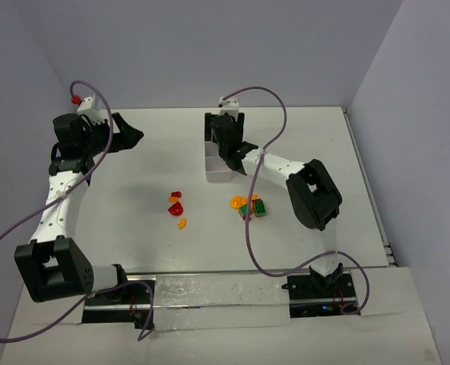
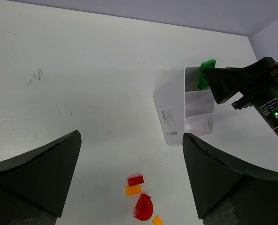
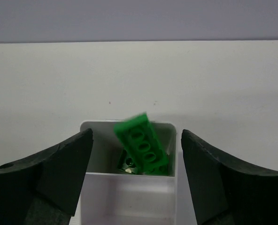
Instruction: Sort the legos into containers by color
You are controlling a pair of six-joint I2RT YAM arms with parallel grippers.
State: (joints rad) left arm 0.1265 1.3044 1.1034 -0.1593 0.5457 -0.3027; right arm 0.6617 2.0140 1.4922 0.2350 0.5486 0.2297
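The white three-compartment tray stands at the table's far middle. My right gripper is open just above its far compartment. A green brick hangs tilted and blurred over that compartment, touching neither finger, with other green pieces under it. The brick also shows in the left wrist view. My left gripper is open and empty, raised at the far left. Below it lie a red brick, an orange brick, a red curved piece and a small orange piece.
A mixed pile of orange, green and red legos lies right of centre, near the right arm's elbow. The red and orange group lies left of centre. Walls close the table at the back and on both sides.
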